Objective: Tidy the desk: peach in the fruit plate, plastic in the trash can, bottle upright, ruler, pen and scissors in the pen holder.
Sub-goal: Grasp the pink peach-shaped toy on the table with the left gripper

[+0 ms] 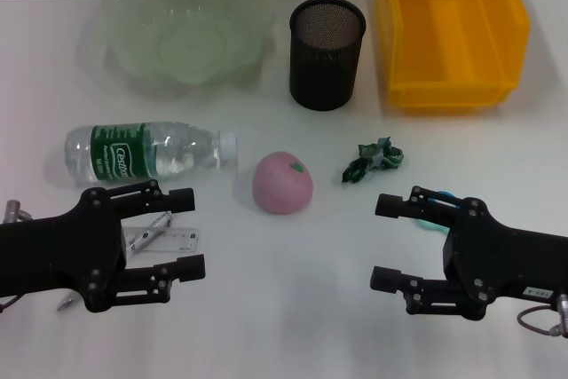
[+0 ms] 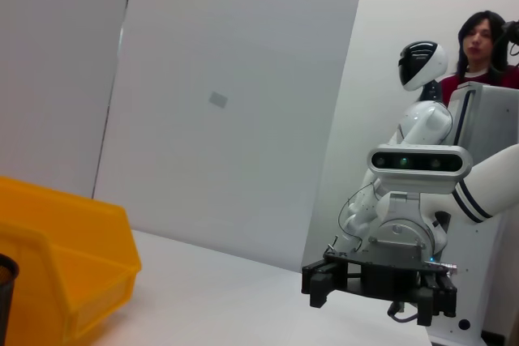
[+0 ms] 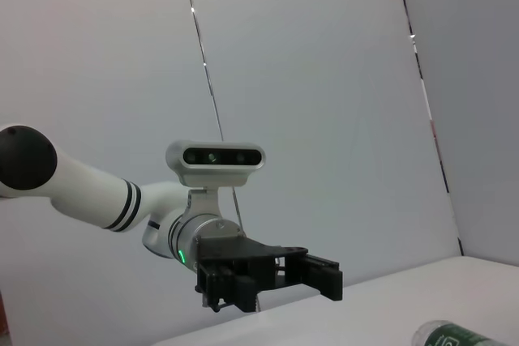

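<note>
A pink peach [image 1: 283, 182] sits mid-table. To its right lies the crumpled green plastic [image 1: 373, 160]. A water bottle [image 1: 146, 150] lies on its side at the left, cap toward the peach. My left gripper [image 1: 188, 232] hovers open just in front of the bottle, over the clear ruler [image 1: 165, 239]. A pen tip [image 1: 66, 303] pokes out from under that arm. Open too, my right gripper [image 1: 383, 242] hides most of the blue-handled scissors [image 1: 435, 220]. At the back stand the green fruit plate [image 1: 177, 28], the black mesh pen holder [image 1: 327, 53] and the yellow trash can [image 1: 448, 28].
White table with bare room between the two grippers and in front of the peach. The left wrist view shows the yellow bin [image 2: 65, 273] and the right arm's gripper [image 2: 379, 285] farther off; a person [image 2: 485, 46] stands behind the robot.
</note>
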Controlling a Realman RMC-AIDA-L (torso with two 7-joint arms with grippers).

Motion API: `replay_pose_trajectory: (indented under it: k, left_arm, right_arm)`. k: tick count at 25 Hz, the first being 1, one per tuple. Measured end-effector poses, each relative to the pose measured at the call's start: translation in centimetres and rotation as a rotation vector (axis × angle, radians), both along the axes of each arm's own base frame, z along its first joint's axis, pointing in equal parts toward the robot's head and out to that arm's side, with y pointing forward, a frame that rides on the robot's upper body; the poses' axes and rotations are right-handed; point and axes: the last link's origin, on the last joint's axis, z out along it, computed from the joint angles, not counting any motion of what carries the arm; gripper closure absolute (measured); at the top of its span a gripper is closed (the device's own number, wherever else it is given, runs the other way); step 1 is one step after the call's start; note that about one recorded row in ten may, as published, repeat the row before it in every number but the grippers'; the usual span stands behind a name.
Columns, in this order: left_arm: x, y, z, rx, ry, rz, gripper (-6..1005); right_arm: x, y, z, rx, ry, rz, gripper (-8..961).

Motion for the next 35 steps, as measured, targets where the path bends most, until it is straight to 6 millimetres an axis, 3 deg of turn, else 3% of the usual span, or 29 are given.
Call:
replay_pose_trajectory:
  k: [10,18,24,25,28,29,35]
  left_arm:
    - [0.4,0.6,0.0,0.018,-0.007,-0.001,255]
    - [0.8,1.6,-0.2,0.047,-0.004,0.004,258]
    - [0.9,2.3,-0.3,0.060,0.009,0.024,260]
    - [1.8,4.2,-0.7,0.029,0.033,0.070,260]
    - [2.5,5.6,-0.7,0.017,0.066,0.086,262]
    - [3.4,7.7,-0.9,0.024,0.143,0.102,262]
    - [4.9,9.4,-3.0,-0.041,0.303,0.048,264]
  right_arm:
    - [0.2,-0.2,-0.1,0.043,0.030,-0.018,134]
    - [0.3,1.9,-1.0,0.130,0.004,-0.099,135]
    - [0.2,2.0,-1.2,0.147,0.006,-0.088,135]
    - [0.3,1.9,-1.1,0.149,0.006,-0.091,135]
    - [1.0,1.2,-0.9,0.152,0.004,-0.113,135]
    - [1.2,1.0,-0.8,0.157,0.005,-0.122,135]
    - [2.7,-0.3,0.2,0.205,0.026,-0.196,135]
